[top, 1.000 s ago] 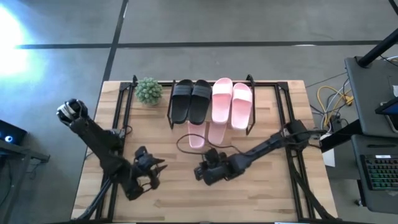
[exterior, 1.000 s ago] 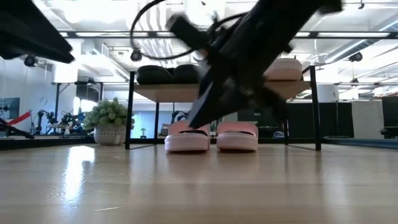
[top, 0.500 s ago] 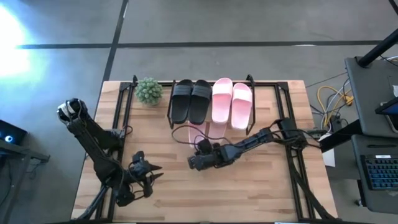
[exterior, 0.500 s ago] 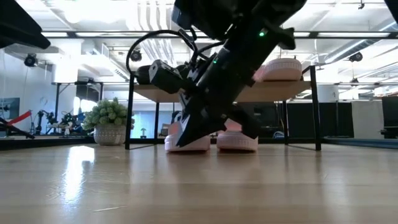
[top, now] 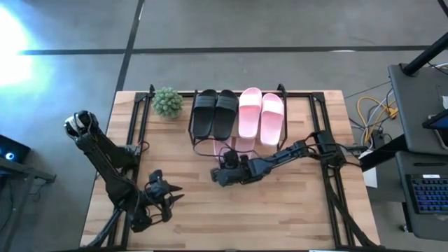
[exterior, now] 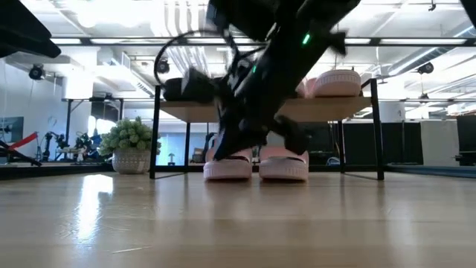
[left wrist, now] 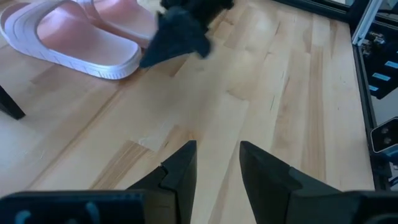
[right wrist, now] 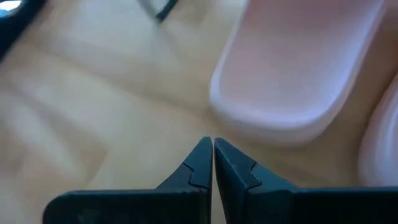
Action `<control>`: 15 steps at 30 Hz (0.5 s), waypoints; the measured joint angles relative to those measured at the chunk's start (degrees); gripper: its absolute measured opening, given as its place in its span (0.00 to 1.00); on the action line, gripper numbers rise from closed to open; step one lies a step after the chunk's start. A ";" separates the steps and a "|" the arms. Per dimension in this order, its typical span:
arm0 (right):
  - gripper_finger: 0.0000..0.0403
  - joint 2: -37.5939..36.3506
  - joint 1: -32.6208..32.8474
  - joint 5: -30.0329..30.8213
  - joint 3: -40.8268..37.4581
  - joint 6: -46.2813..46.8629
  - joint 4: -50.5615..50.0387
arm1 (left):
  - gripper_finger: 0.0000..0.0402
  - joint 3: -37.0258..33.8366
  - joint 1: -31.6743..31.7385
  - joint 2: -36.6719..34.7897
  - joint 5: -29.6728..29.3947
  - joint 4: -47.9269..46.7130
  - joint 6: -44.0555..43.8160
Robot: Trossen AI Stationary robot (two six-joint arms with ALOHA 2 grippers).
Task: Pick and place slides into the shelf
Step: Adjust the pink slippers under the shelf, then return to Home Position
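The slides are nearly all stowed: two black slides (top: 215, 113) and two pale pink slides (top: 261, 115) lie side by side on the top plank of the shelf (top: 281, 89) at the far edge of the desk (top: 294, 217), while the last pink pair (exterior: 256, 165) sits on the lower level, heels poking out toward the front.

Going left to right, the left gripper (top: 171, 198) waits raised over the near-left part of the desk, its jaws apart and holding nothing, well clear of the shelf so it does not get in the way. A small potted plant (top: 167, 102) stands just beside the shelf's left end.

The right gripper (top: 218, 175) sits just in front of the lower pink pair, its jaws closed and empty. Shut like that, they likely serve as a blunt tip for nudging the sandals deeper under the plank.
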 joint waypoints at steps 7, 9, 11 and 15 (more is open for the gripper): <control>0.03 -6.81 9.44 -1.48 2.17 -4.62 -0.05 | 0.27 0.00 0.39 -1.64 -0.62 0.90 -0.20; 0.03 -10.08 12.49 -1.27 2.19 -3.08 -1.36 | 0.27 0.00 1.32 -3.63 -0.61 2.18 -0.10; 0.03 -13.47 14.98 -1.31 1.69 1.85 -3.42 | 0.26 -0.22 2.92 -7.11 0.49 4.12 2.87; 0.02 -19.33 17.76 -2.08 -0.49 0.98 -3.72 | 0.22 -2.24 8.11 -16.41 5.94 14.77 22.62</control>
